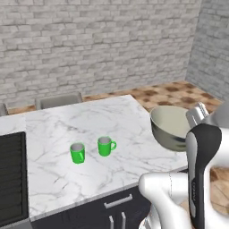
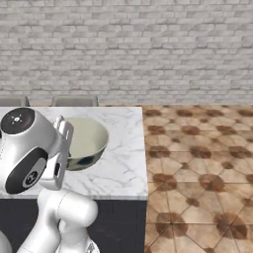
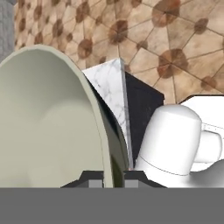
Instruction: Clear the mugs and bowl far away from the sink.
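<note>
My gripper point(image 3: 109, 177) is shut on the rim of the bowl point(image 3: 48, 122), one finger inside and one outside. The bowl point(image 1: 172, 123) is wide, pale olive-beige inside and dark outside. It hangs tilted at the right end of the marble counter point(image 1: 89, 120). From the right base view, the gripper point(image 2: 63, 129) pinches the bowl point(image 2: 86, 138) on its near left rim. Two bright green mugs point(image 1: 77, 153) point(image 1: 105, 146) stand upright side by side on the counter, well to the left of the bowl. The sink is partly in view.
A black sink point(image 1: 11, 179) is set into the counter's left end. Chair backs point(image 1: 58, 100) stand behind the counter. Brown tiled floor point(image 2: 197, 163) lies past the counter's right edge. A grey brick wall point(image 2: 123, 44) closes the back.
</note>
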{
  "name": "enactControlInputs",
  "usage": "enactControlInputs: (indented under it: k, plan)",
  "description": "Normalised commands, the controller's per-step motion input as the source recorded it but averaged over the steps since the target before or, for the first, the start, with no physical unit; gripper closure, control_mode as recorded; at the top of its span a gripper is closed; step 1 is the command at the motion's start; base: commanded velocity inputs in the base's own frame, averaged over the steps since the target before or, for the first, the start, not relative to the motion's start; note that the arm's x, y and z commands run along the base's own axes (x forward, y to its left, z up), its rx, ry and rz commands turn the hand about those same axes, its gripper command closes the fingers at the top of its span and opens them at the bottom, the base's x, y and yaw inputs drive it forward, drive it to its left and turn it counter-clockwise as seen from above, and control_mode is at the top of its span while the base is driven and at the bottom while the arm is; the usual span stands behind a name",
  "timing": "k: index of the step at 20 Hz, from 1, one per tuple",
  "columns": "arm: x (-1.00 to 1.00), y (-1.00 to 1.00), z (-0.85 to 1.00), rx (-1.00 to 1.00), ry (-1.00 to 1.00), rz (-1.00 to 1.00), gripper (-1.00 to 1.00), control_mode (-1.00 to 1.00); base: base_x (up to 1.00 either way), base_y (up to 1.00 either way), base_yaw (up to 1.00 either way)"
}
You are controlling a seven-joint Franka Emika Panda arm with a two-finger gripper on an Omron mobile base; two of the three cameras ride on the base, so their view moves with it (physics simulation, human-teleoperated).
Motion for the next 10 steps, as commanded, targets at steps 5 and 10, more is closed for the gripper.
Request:
enactControlInputs:
  k: [5, 10]
  plan:
    - [0.52, -0.11, -0.29, 0.00, 0.00, 0.04, 1.00, -1.00, 0.00, 0.00, 0.00]
    - [0.60, -0.05, -0.37, 0.00, 0.00, 0.08, 1.00, -1.00, 0.00, 0.00, 0.00]
